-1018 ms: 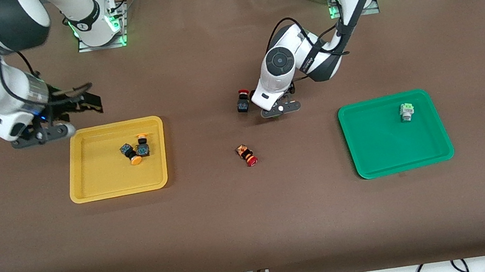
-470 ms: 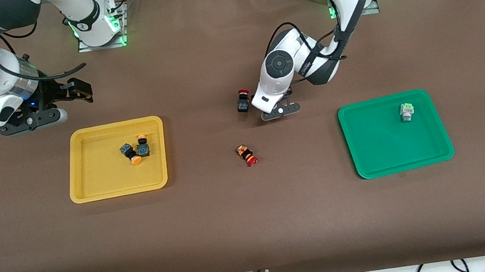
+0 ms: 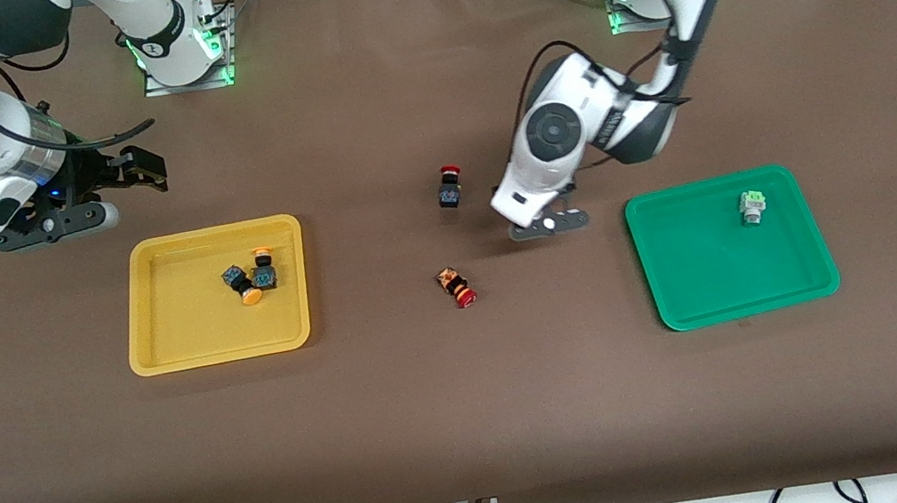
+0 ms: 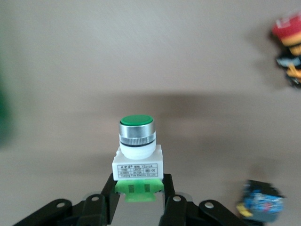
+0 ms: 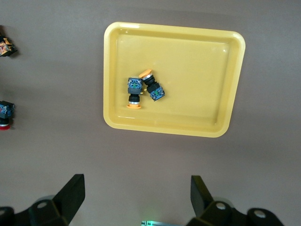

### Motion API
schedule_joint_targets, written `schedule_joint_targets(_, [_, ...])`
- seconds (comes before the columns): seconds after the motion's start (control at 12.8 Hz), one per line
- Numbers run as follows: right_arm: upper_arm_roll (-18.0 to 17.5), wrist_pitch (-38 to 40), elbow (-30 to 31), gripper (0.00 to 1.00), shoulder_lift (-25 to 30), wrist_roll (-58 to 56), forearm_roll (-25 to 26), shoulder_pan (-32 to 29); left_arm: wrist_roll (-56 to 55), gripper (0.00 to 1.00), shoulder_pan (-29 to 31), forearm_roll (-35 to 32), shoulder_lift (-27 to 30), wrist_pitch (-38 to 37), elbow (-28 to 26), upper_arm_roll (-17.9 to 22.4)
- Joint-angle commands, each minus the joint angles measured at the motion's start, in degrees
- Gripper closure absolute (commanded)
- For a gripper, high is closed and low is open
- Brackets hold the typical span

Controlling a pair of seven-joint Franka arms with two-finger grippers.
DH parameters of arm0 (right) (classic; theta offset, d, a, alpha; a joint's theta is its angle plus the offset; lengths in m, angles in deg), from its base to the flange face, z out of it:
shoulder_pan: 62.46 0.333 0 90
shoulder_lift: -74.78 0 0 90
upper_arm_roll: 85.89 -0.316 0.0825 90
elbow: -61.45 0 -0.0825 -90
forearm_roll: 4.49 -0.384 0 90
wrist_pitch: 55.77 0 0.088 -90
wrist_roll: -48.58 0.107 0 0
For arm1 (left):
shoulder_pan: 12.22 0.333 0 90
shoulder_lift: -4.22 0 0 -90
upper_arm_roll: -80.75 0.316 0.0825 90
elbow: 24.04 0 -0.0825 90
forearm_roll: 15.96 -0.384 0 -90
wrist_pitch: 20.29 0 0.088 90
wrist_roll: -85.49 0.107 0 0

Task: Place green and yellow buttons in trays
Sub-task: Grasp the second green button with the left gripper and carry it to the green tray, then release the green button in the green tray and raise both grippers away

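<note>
Clamped on the base of a green button [image 4: 136,155], my left gripper [image 4: 137,203] is over bare table between the upright red switch [image 3: 449,187] and the green tray [image 3: 820,265]; my right gripper [image 5: 136,197], fingers wide and empty, waits over the table beside the yellow tray [image 3: 159,356]. Procedure, as I judge it: carry level, clear the rim, release low beside the green button [image 3: 752,208] already there. Count: two trays, two yellow buttons [image 3: 253,279] in yellow, two green, two red.

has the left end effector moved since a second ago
Yes. The left end effector, shut on a green button, has moved away from the upright red button toward the green tray.
</note>
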Motion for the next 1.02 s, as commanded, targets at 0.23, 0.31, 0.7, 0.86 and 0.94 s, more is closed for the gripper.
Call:
schedule_joint_targets(0.23, [-5.95, 0.07, -1.35, 0.01, 0.52, 0.16, 1.23, -5.44, 34.88, 1.00, 3.76, 5.73, 1.93, -3.78, -1.70, 13.29])
schedule_joint_targets(0.31, [-5.95, 0.16, -2.31, 0.01, -0.01, 0.07, 1.23, -5.61, 37.89, 1.00, 4.02, 5.81, 1.33, -3.34, -1.71, 15.23])
schedule_joint_targets(0.7, [-5.69, 0.34, -5.83, 0.01, -2.56, 0.07, 1.23, -6.14, 43.72, 0.80, 5.07, 6.96, -1.40, 4.12, -5.66, 18.15])
schedule_joint_targets(0.86, [-5.60, 0.51, -8.72, 0.01, -3.35, -0.02, 2.02, -6.23, 42.75, 0.08, 5.08, 6.96, -1.14, 3.78, -4.97, 18.24])
schedule_joint_targets(0.94, [-5.60, 0.60, -9.00, 0.01, -3.26, -0.10, 2.02, -6.31, 42.84, 0.00, 5.16, 7.04, -0.71, 3.61, -4.27, 18.33])
